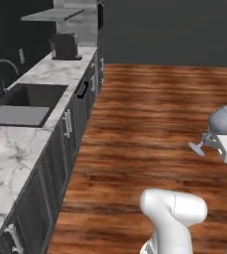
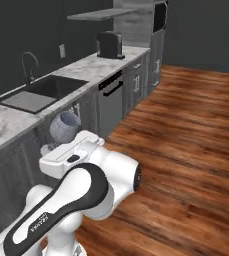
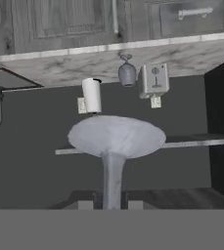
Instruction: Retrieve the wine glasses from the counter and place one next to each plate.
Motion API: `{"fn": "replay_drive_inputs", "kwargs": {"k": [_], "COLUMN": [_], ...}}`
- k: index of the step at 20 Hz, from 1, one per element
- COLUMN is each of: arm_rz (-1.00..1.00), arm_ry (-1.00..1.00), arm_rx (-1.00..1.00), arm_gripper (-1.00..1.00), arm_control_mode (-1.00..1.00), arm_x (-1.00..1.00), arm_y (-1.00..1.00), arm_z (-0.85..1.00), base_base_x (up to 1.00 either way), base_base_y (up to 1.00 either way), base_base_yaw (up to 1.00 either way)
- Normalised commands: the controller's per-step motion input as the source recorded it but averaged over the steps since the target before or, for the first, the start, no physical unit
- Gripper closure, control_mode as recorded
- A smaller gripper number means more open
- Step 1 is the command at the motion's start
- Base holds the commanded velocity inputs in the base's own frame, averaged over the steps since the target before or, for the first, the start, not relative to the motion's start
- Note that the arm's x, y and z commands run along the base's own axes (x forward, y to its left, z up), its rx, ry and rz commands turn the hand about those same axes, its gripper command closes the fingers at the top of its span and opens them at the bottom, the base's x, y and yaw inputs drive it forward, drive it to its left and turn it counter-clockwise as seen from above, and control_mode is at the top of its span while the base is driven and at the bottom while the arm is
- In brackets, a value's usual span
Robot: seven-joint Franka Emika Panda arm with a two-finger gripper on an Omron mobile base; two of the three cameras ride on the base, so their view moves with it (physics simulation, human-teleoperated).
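Wine glass in hand (image 3: 114,141): nearest the hand camera, its round foot broad across the view and its stem running down between the fingers (image 3: 85,205), which are nearly shut and pinch the stem high up, just below the bowl. From the left base view the same glass (image 1: 220,124) rides tipped on its side, bowl up and away from the wrist, foot pointing toward the counter, out over the wooden floor (image 1: 149,124) and well clear of any surface. Second wine glass (image 3: 126,73): standing on the counter (image 3: 108,61) beyond the held glass's foot, just beside a white toaster-like box (image 3: 153,79), with a paper-towel roll (image 3: 91,95) on its other side. Farther from the held glass, along the counter: the sink (image 1: 23,101) with its tap (image 1: 1,74), then a dark toaster (image 1: 65,45) at the far end under the wall shelf (image 1: 53,15). Plates: none to be made out here. Step judged in hand: carrying the first glass to a plate. Handling note: the grip is on a thin stem with the bowl cantilevered, so it probably wants slow swings, righting before set-down, and foot flat beside the plate before release.
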Motion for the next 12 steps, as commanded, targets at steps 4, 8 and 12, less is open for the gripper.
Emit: {"fn": "replay_drive_inputs", "kwargs": {"k": [4, 8, 12], "arm_rz": [0.0, 0.0, 0.0], "arm_ry": [0.0, 0.0, 0.0], "arm_rx": [0.0, 0.0, 0.0], "arm_gripper": [1.0, 1.0, 1.0], "arm_control_mode": [1.0, 1.0, 1.0], "arm_x": [0.0, 0.0, 0.0], "arm_y": [0.0, 0.0, 0.0], "arm_z": [0.0, 0.0, 0.0], "base_base_x": [0.0, 0.0, 0.1], "base_base_y": [0.17, 0.04, -0.14], "base_base_yaw": [-0.96, -0.97, -0.82]}}
